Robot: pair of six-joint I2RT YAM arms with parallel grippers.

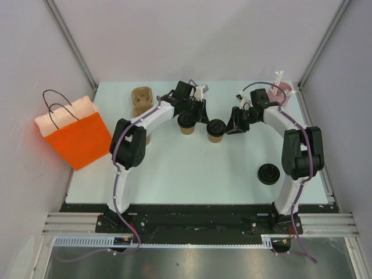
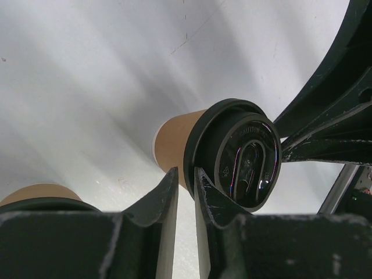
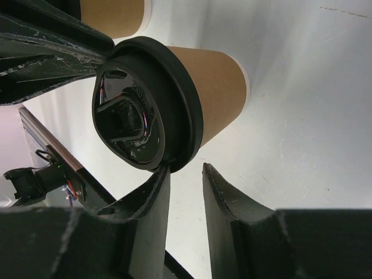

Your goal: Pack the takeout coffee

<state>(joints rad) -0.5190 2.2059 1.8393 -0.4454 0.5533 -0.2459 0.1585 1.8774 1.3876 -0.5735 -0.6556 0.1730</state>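
Two tan paper coffee cups with black lids stand upright side by side at mid-table, the left cup [image 1: 186,124] and the right cup [image 1: 215,130]. My left gripper [image 1: 196,112] hangs just behind the left cup. In its wrist view the jaws [image 2: 186,172] stand a narrow slit apart with only table showing between them; the right cup [image 2: 232,154] lies just beyond the tips, and the left cup [image 2: 35,195] peeks out at lower left. My right gripper [image 1: 235,124] sits beside the right cup [image 3: 192,87], open [image 3: 185,168], one fingertip against the lid's rim.
An orange paper bag [image 1: 78,136] with black handles stands off the table's left edge. A brown pulp cup tray [image 1: 140,100] lies at the back left. A pink cylinder with white straws [image 1: 279,90] stands at the back right. A black round disc [image 1: 270,174] lies near the right arm.
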